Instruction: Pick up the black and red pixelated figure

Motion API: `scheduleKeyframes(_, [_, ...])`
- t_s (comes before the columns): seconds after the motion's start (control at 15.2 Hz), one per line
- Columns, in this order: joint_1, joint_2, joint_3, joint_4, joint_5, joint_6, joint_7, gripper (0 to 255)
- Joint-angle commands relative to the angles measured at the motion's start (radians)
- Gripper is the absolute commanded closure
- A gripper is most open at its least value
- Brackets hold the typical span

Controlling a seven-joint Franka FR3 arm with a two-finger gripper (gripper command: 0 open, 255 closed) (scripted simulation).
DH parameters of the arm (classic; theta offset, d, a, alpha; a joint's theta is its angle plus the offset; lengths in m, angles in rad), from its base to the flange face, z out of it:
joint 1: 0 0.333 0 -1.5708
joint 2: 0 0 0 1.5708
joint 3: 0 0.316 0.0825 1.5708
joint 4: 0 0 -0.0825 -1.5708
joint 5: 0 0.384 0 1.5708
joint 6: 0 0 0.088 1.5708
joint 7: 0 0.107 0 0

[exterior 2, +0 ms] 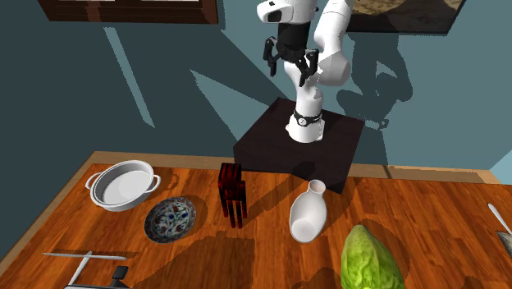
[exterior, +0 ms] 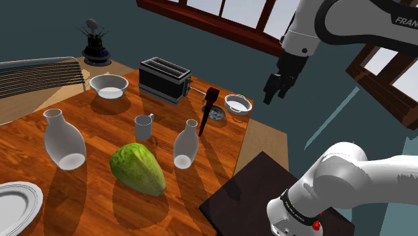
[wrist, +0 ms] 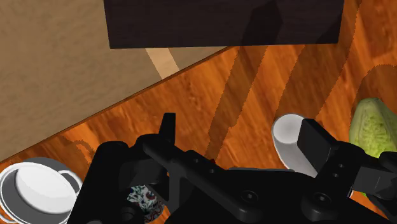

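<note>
Nearest in the second exterior view, a green cabbage [exterior 2: 371,261] lies on the wooden tabletop [exterior 2: 410,213], and a white vase [exterior 2: 308,215] stands just beyond it. Beside the vase, towards that view's left, the black and red pixelated figure [exterior 2: 232,193] stands upright. It is near a patterned bowl [exterior 2: 171,218] and a white two-handled bowl [exterior 2: 121,187]. Past the tabletop's far edge sits the dark stand [exterior 2: 262,148]. Above it, well apart from the figure, the tool [exterior 2: 289,74] hangs with its fingers spread wide and nothing between them.
</note>
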Motion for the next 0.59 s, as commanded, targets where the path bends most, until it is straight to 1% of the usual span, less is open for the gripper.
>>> scheduleKeyframes(0.0, [0.000, 0.000, 0.000, 0.000, 0.000, 0.000, 0.000, 0])
scheduleKeyframes(0.26, [-0.004, 0.140, -0.013, 0.027, -0.001, 0.125, -0.006, 0])
scheduleKeyframes(0.53, [-0.006, 0.287, -0.024, 0.077, 0.001, 0.235, -0.013, 0])
